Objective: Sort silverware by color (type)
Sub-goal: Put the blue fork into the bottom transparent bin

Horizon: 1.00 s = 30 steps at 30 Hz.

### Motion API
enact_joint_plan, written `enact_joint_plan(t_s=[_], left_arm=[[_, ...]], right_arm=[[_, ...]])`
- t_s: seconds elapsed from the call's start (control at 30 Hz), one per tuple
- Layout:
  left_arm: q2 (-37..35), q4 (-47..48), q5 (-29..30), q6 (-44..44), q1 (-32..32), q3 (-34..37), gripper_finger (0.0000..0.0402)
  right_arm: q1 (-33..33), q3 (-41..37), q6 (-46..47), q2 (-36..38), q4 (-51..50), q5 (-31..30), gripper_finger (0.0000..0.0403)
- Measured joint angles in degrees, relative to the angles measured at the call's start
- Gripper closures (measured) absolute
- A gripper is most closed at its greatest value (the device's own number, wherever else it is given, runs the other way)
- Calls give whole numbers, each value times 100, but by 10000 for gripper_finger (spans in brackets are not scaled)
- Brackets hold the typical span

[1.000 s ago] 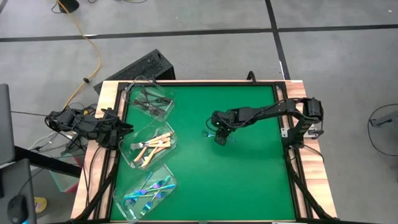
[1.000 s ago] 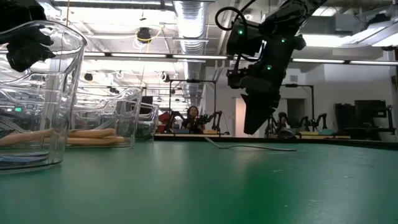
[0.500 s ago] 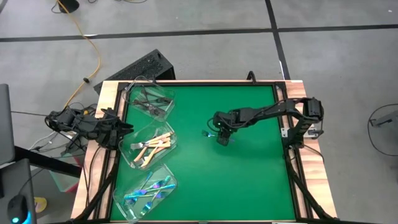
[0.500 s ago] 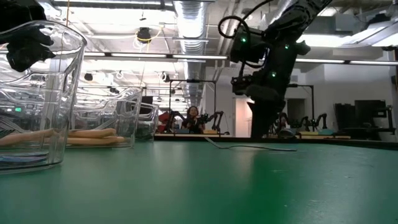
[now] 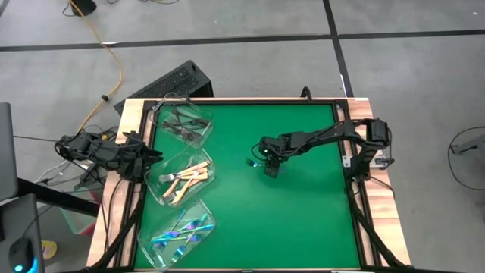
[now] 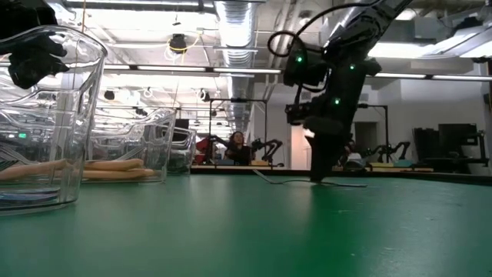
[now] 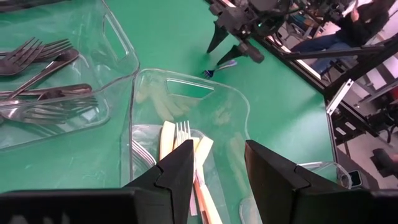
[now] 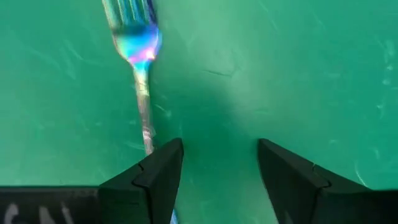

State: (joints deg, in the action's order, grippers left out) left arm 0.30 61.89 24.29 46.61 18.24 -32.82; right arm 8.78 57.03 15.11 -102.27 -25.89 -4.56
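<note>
Where matte green felt [image 8: 298, 74] lies, slim iridescent fork [image 8: 140, 56]

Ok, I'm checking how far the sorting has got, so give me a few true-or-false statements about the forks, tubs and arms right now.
1. One iridescent fork lies loose on the green table. True.
2. The right gripper is shut on that fork. False: its fingers are open, with the handle beside one finger.
3. The cream-handled forks sit in the middle tub. True.
4. The left gripper is over the table's centre. False: it waits, open, by the tubs at the left edge.
</note>
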Motion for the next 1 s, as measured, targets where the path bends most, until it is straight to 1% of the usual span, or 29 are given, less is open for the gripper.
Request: enact_joint_plan(t_s=[0.13, 0.4, 0.8, 0.9, 1.0], left_arm=[[0, 0, 6, 1, -1, 2, 274], [-2, 1, 13, 17, -2, 2, 274], [-2, 2, 13, 13, -1, 2, 274], [-2, 2, 13, 7, -2, 2, 274], [-2, 2, 13, 3, -2, 2, 274]], right_arm=[[-33, 113, -2, -166, -72, -3, 170], [2, 237, 88, -184, -233, 17, 171], [32, 230, 128, -160, -207, 166, 205], [46, 238, 70, -83, -144, 273, 204], [87, 442, -10, -43, -80, 434, 200]])
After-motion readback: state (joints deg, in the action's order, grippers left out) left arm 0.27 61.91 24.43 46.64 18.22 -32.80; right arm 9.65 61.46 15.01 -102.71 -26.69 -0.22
